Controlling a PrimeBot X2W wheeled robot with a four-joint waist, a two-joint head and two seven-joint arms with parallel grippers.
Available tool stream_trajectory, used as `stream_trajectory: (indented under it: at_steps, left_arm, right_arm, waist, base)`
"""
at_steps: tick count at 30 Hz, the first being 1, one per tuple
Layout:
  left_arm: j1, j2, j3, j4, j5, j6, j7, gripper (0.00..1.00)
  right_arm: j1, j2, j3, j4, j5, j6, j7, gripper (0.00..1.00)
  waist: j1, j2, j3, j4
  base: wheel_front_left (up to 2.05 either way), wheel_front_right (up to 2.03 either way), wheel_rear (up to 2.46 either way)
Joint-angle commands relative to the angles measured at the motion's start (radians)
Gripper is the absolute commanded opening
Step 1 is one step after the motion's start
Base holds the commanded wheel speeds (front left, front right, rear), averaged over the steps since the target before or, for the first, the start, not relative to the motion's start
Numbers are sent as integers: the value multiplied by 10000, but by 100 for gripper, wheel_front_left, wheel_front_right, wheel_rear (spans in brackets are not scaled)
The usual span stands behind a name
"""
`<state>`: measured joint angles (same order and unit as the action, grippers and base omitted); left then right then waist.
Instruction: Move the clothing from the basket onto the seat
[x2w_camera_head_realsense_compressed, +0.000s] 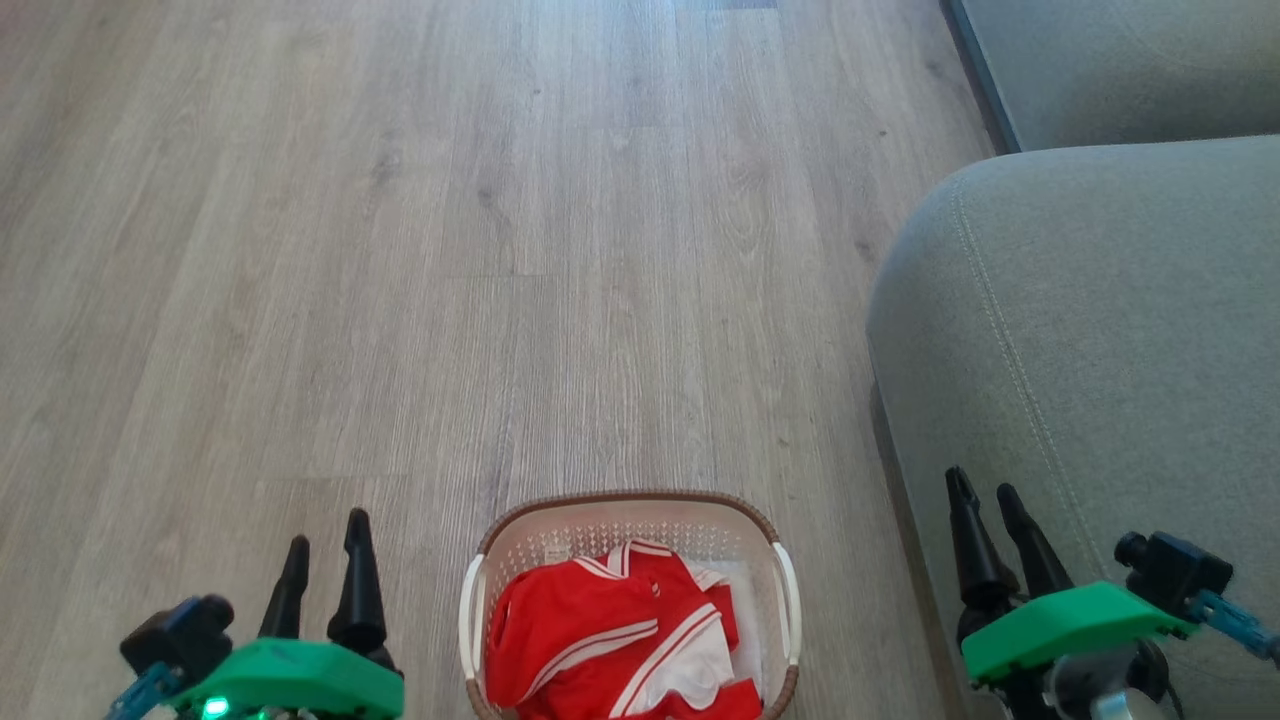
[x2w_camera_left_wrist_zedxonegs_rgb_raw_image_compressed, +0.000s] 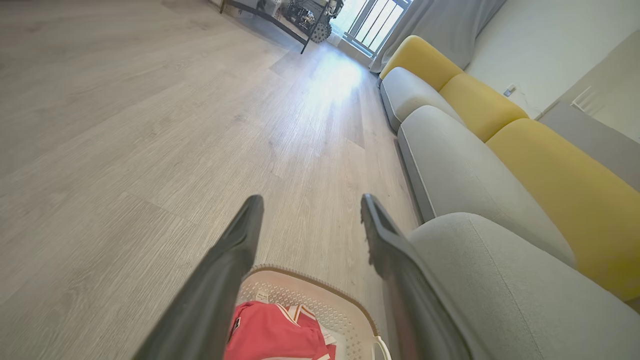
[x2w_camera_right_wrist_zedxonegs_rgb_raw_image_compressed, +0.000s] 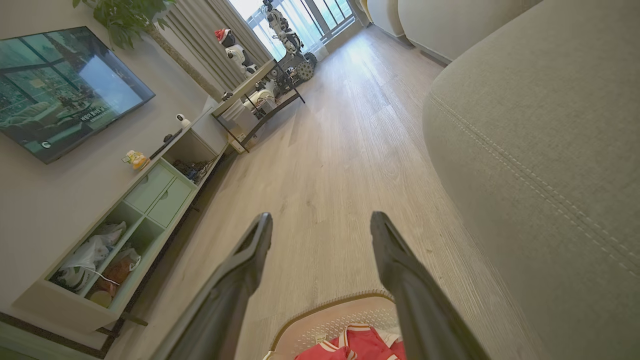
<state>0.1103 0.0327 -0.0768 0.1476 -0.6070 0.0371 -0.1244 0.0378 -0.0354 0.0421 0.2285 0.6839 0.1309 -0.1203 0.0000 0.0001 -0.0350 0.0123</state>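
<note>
Nearest the robot, the left gripper (x2w_camera_head_realsense_compressed: 328, 530) appears at the lower left of the head view and the right gripper (x2w_camera_head_realsense_compressed: 982, 482) at the lower right, fingers pointing away from the body. Each pair of long dark fingers is spread wide with nothing between them (in both wrist views the gap frames pale floor and the basket's far rim). Between the two grippers, on the wood-look floor (x2w_camera_head_realsense_compressed: 500, 250), sits the basket (x2w_camera_head_realsense_compressed: 625, 497), with a pinkish-beige perforated wall, a brown woven-look rim and white side handles; its near end is cut off by the frame edge. The clothing (x2w_camera_head_realsense_compressed: 600, 640) lies crumpled inside it, red with white stripes and a white collar, touched by neither gripper. Whether the heap is one garment or several cannot be told from this angle. The left gripper hangs over bare floor beside the basket's left handle; the right gripper shows against the near corner of the seat (x2w_camera_head_realsense_compressed: 1100, 350). The seat, grey with a rounded edge and a pale stitched seam, stands to the basket's right, with a strip of floor between them. Beyond it lies a second grey section (x2w_camera_head_realsense_compressed: 1130, 70), and yellow back cushions (x2w_camera_left_wrist_zedxonegs_rgb_raw_image_compressed: 565, 185) run along the wall. Farthest, across the room, are a low cabinet (x2w_camera_right_wrist_zedxonegs_rgb_raw_image_compressed: 125, 225) and a wall-mounted television (x2w_camera_right_wrist_zedxonegs_rgb_raw_image_compressed: 60, 90).
</note>
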Motion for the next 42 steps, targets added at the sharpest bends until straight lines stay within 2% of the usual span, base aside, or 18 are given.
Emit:
stream_trajectory:
  at_steps: [1,42]
  left_arm:
    - [-161,134,168,-441,348,60,-155,100]
    - [364,173,-129,-885,4851,629,-1325,100]
  right_arm:
    - [-239,-106,237,-443,-327,-1,-176,100]
    - [-115,-147,866,-1037,-5018,-2,-1364,100]
  waist:
    - [0,-1,-13,1]
    - [0,-1,-119,28]
  base:
    - [0,0,0]
    - [0,0,0]
